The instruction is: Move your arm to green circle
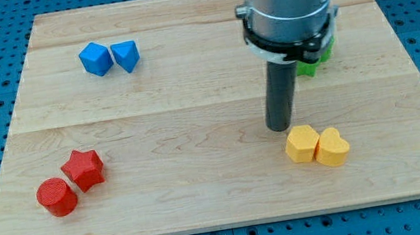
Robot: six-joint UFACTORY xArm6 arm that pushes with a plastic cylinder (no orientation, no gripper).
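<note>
A green block (315,64) shows only partly behind my arm's grey body at the view's upper right; its shape cannot be made out. My tip (281,127) rests on the board below and to the left of the green block, just above the yellow hexagon (302,144). A yellow heart (332,147) touches the hexagon on its right.
A blue cube (95,59) and a blue triangle-like block (126,57) sit together at the upper left. A red star (83,169) and a red cylinder (57,197) sit together at the lower left. The wooden board (190,95) lies on a blue perforated table.
</note>
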